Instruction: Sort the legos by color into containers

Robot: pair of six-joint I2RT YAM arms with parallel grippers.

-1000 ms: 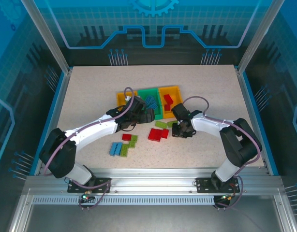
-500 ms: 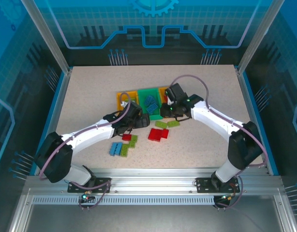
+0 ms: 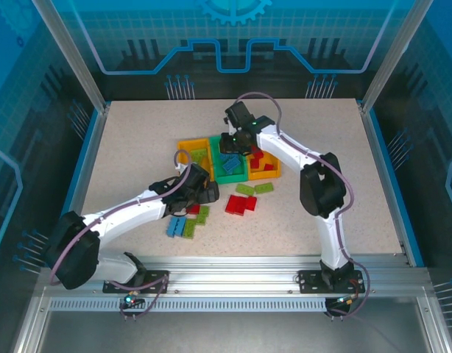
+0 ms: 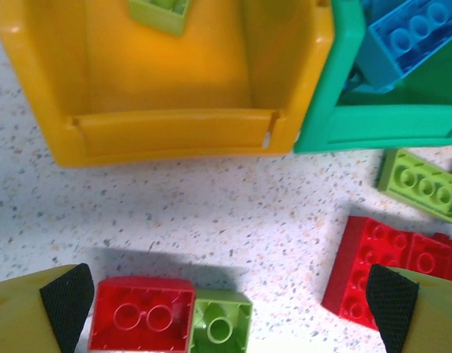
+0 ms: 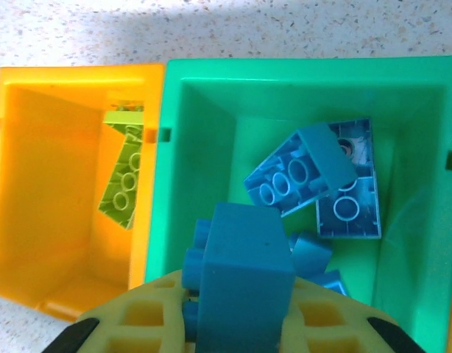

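Three joined containers stand mid-table: yellow [image 3: 193,152], green [image 3: 227,173] and orange [image 3: 269,170]. My right gripper [image 3: 234,140] hovers over the green bin [image 5: 204,95], shut on a light blue lego [image 5: 244,276]. Below it lie other blue bricks [image 5: 314,176]. The yellow bin [image 5: 64,184] holds a lime brick [image 5: 126,180]. My left gripper [image 4: 230,323] is open well above the table, in front of the yellow bin [image 4: 167,140]. Between its fingers lie an upturned red brick [image 4: 141,315] and a lime brick [image 4: 220,323]. Red bricks [image 4: 380,261] lie by its right finger.
Loose bricks lie in front of the bins: a red pair [image 3: 241,204], two lime ones [image 3: 254,188], and a blue [image 3: 174,226] and lime [image 3: 189,226] group nearer the left arm. The orange bin holds red bricks [image 3: 257,156]. Blue walls ring the table.
My right gripper has risen from the table right of the red bricks and swung back-left over the green bin, carrying the blue brick. My left gripper has drawn back from the bins, towards the near bricks.
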